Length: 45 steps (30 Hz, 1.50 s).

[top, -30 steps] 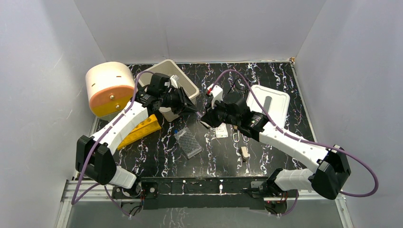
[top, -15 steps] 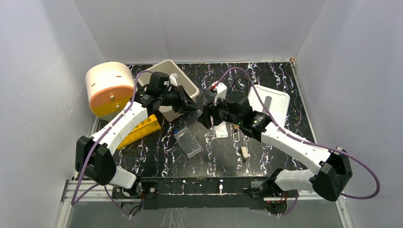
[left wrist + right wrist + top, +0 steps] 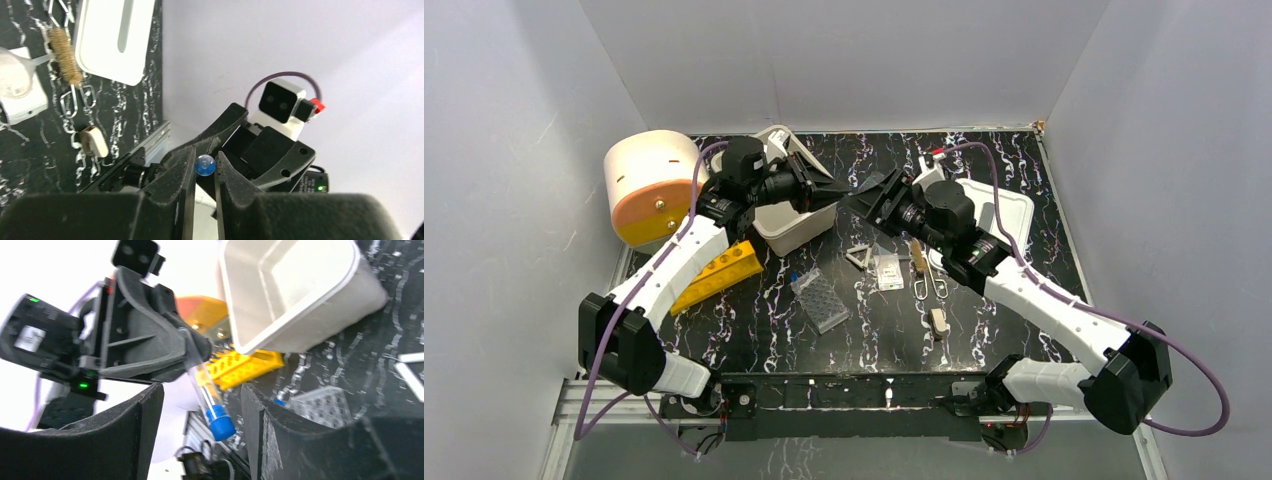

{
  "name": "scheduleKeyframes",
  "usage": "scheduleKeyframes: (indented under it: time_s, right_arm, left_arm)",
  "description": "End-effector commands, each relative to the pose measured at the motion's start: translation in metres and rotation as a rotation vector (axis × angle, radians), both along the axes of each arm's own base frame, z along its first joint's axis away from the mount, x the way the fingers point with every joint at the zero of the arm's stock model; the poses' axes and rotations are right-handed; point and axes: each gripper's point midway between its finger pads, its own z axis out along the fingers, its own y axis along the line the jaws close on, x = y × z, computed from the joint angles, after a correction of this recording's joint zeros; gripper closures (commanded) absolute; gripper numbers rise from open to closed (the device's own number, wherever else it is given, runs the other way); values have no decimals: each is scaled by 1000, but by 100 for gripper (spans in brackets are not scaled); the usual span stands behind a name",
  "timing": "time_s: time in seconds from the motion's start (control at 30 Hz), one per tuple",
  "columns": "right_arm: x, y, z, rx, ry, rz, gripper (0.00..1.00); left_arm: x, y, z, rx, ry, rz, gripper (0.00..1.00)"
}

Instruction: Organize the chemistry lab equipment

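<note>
My left gripper (image 3: 836,192) is raised above the table and shut on a clear test tube (image 3: 202,376) with a blue cap (image 3: 220,424). The cap shows end-on between the left fingers (image 3: 205,165). My right gripper (image 3: 864,200) faces it, open, with one finger on each side of the tube's capped end and not touching it. The yellow six-hole rack (image 3: 719,272), clear well tray (image 3: 820,300) and white triangle (image 3: 858,256) lie on the table below. A wire-handled brush (image 3: 917,257) and wire clips (image 3: 921,288) lie by the right arm.
The beige tub (image 3: 789,215) sits at the back left, under the left arm. Its white slotted lid (image 3: 994,215) lies at the back right. A large cream and orange cylinder (image 3: 652,185) stands at the far left. A white packet (image 3: 888,272) and a small beige piece (image 3: 938,322) lie mid-table.
Both arms have lifted and swung toward the back, and the two grippers now meet in the air. The right gripper has left the table items, uncovering the white triangle.
</note>
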Motion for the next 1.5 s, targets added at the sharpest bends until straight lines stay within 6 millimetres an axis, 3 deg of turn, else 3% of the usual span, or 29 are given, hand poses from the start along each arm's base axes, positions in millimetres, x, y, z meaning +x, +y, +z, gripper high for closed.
scheduleKeyframes:
  time_s: [0.0, 0.1, 0.33, 0.5, 0.77, 1.27, 1.37, 1.47]
  right_arm:
    - [-2, -9, 94, 337, -133, -50, 36]
    - [-3, -26, 109, 394, -151, -117, 40]
    - [5, -51, 88, 347, -37, -266, 50]
    - [5, -51, 84, 326, -48, -262, 56]
    - [1, -33, 77, 311, -55, -171, 52]
    - [-1, -36, 89, 324, -102, -167, 74]
    - [-3, -35, 94, 320, -123, -154, 63]
    - [-3, -34, 91, 314, -118, -151, 62]
  left_arm:
    - [-7, 1, 46, -162, -1, 5, 100]
    - [-8, 1, 56, -217, 5, 11, 100]
    - [-4, 5, 64, -223, -2, 33, 100]
    - [-2, 5, 61, -253, 18, 39, 100]
    - [2, 4, 57, -267, 42, 42, 100]
    - [1, 8, 55, -284, 57, 48, 100]
    - [2, 8, 57, -280, 51, 48, 100]
    - [2, 8, 55, -277, 57, 44, 100]
